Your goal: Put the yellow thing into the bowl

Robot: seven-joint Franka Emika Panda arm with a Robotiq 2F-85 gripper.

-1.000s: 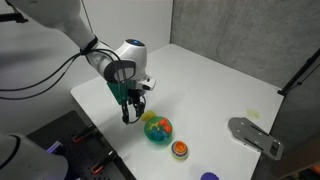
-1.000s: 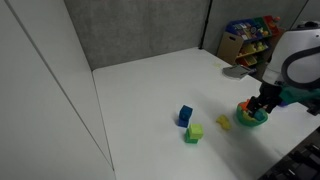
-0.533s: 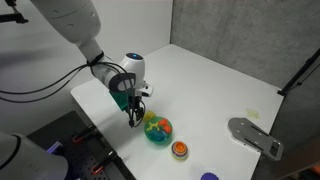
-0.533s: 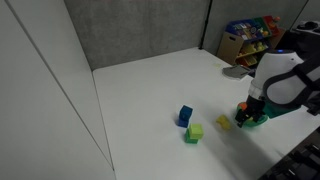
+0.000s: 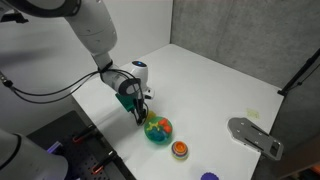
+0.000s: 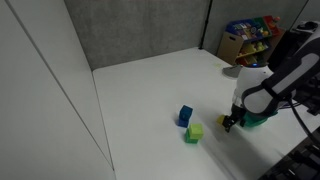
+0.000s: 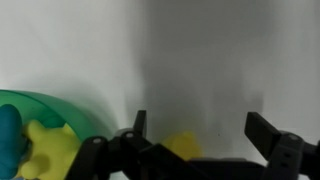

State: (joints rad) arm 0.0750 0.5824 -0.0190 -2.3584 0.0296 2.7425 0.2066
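Note:
The teal-green bowl [image 5: 158, 131] stands near the white table's front edge and holds small coloured pieces. In the wrist view the bowl [image 7: 40, 108] sits at the left with a yellow-green piece inside. The yellow thing [image 7: 183, 147] lies on the table just beside the bowl, and it also shows in an exterior view [image 6: 223, 122]. My gripper [image 5: 141, 118] is low over the table next to the bowl. In the wrist view the gripper [image 7: 200, 130] is open, with the yellow thing between its fingers, nearer the left one. The arm partly hides the bowl [image 6: 256, 120].
A blue cube [image 6: 185, 115] and a green cube [image 6: 193, 132] lie on the table near the yellow thing. An orange round thing with a dark rim [image 5: 180, 149] and a purple piece [image 5: 208, 177] sit near the bowl. A grey flat object [image 5: 255, 136] lies at the table's end.
My gripper has moved down and sideways from above the bowl's rim to the table beside the bowl, over the yellow thing. The objects have not moved.

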